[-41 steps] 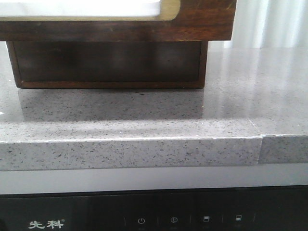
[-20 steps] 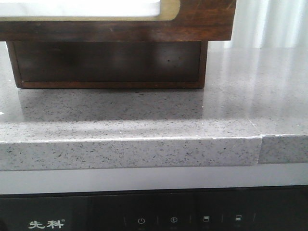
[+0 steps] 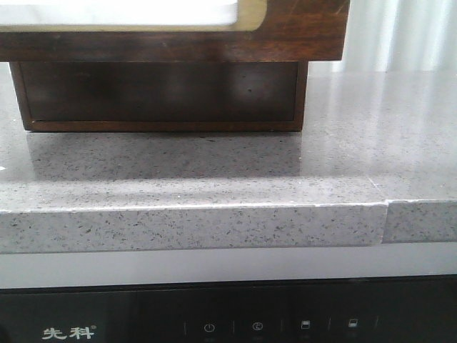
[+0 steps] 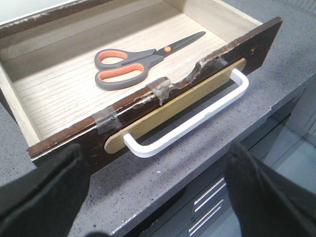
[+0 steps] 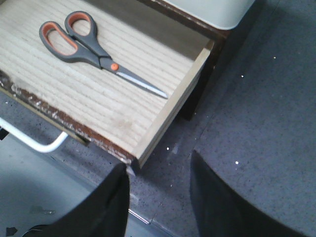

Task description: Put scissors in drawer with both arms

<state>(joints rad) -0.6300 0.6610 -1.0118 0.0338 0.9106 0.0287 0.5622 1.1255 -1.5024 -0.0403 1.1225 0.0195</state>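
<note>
Scissors (image 4: 136,64) lie flat on the pale wood floor of the pulled-out drawer (image 4: 64,94), behind its chipped front and white handle (image 4: 190,126). Both the left pincer (image 4: 158,192) and right pincer (image 5: 160,197) hang released and empty over the grey bench (image 3: 214,171) before that drawer.

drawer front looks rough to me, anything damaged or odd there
Yes. The drawer front's top edge is chipped and splintered above the white handle, with clear tape patched over it. The scissors lie flat inside, nothing odd.
</note>
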